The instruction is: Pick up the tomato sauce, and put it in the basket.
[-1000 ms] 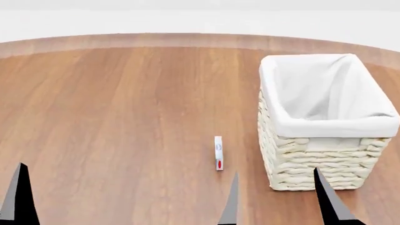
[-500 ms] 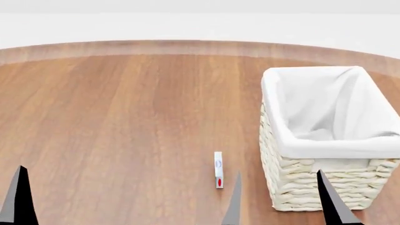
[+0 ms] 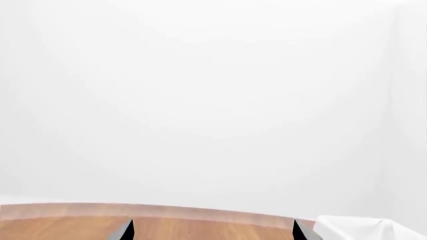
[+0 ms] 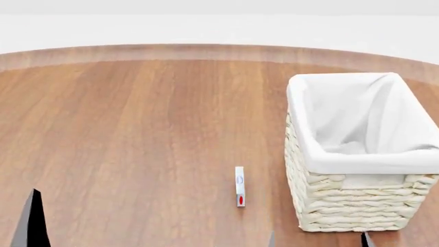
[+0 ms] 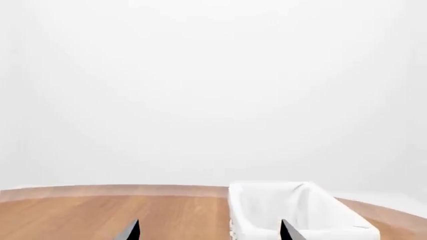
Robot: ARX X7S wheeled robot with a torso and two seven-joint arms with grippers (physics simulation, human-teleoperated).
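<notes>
The tomato sauce can is out of view in every frame. The cream woven basket [image 4: 346, 200] with a white cloth lining stands at the right of the round wooden table; it also shows in the right wrist view [image 5: 293, 210], and its cloth corner shows in the left wrist view [image 3: 353, 229]. It looks empty inside. My left gripper [image 3: 213, 233] is open and empty, with one fingertip [image 4: 33, 218] low at the head view's left. My right gripper [image 5: 210, 233] is open and empty, with its tips just showing at the head view's bottom edge, in front of the basket.
A small thin white object with a red mark [image 4: 239, 186] lies on the wood left of the basket. The table's far curved edge [image 4: 205, 49] runs across the back, with a plain white surround beyond it.
The view first shifted, so basket and small white object sit lower in the picture. Since then both grippers' fingertips have dropped toward the bottom edge; the right ones nearly left the view.
</notes>
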